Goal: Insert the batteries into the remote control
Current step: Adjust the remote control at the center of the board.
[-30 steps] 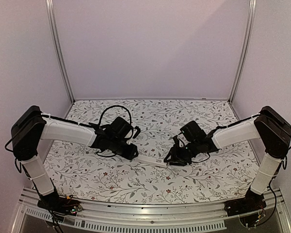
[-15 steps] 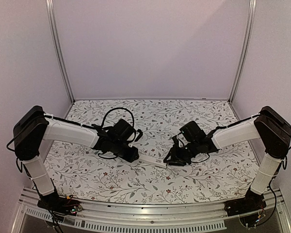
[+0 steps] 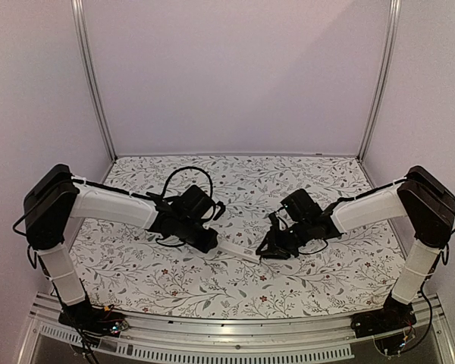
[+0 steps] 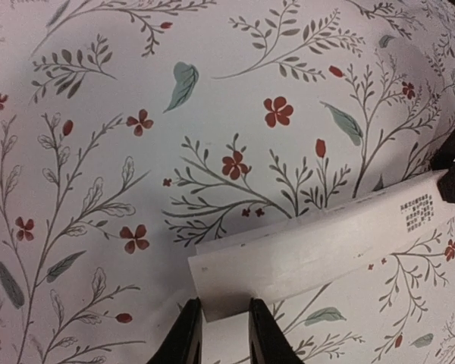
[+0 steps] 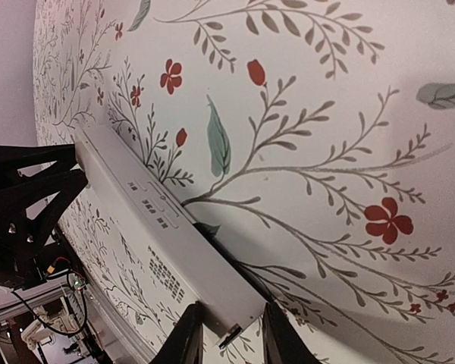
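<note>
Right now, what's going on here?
Both arms hold the remote control between them, low over the middle of the floral table. The left gripper has its jaws on one end, the right gripper on the other, with the remote's printed face toward the right wrist camera. No batteries show in any view, so loading looks not yet begun.

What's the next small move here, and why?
Probably pull its ends apart to open it: the left gripper and right gripper each pinch one end of the remote control, no open battery compartment shows, and no batteries are in view.
</note>
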You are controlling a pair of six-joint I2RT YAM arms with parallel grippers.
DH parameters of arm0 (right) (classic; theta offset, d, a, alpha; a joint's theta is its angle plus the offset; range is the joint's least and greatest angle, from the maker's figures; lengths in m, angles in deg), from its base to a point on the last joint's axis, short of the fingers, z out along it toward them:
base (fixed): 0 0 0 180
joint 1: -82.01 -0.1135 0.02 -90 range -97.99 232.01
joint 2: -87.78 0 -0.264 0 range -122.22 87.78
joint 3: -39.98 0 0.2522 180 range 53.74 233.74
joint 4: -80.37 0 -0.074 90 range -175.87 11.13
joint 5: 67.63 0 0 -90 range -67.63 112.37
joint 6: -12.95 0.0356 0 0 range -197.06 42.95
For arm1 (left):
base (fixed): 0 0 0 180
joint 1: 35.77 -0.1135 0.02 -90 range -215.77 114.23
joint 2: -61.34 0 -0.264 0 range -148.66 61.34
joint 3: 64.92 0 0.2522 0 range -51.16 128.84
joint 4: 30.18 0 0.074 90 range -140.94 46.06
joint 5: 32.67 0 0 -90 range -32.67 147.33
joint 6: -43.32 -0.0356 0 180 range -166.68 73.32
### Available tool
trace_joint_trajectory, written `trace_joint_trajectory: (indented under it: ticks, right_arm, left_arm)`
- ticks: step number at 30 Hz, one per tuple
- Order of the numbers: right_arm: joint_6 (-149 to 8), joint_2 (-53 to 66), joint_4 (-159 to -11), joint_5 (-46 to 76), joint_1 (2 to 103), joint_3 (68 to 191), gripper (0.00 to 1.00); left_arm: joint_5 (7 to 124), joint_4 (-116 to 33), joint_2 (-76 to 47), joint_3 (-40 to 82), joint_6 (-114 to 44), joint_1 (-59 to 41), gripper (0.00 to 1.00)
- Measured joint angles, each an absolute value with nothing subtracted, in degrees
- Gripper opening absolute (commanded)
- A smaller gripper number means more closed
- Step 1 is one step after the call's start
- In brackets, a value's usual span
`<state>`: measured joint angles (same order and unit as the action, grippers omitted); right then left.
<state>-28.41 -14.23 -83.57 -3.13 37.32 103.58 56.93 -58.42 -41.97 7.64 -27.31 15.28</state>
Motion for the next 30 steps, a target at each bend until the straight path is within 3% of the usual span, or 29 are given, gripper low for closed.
trace_joint_trajectory:
  ticks: [21, 30]
  right_arm:
    - [-28.5, -14.19, -81.95, -5.01, 37.89, 103.61, 0.25]
    - [-31.43, -12.97, -78.69, -3.78, 38.59, 103.82, 0.42]
  left_arm:
    - [53.73, -63.32, -47.39, 15.58, -31.96, 16.59, 0.18]
    - [54.56, -65.13, -47.54, 16.39, -33.08, 17.82, 0.23]
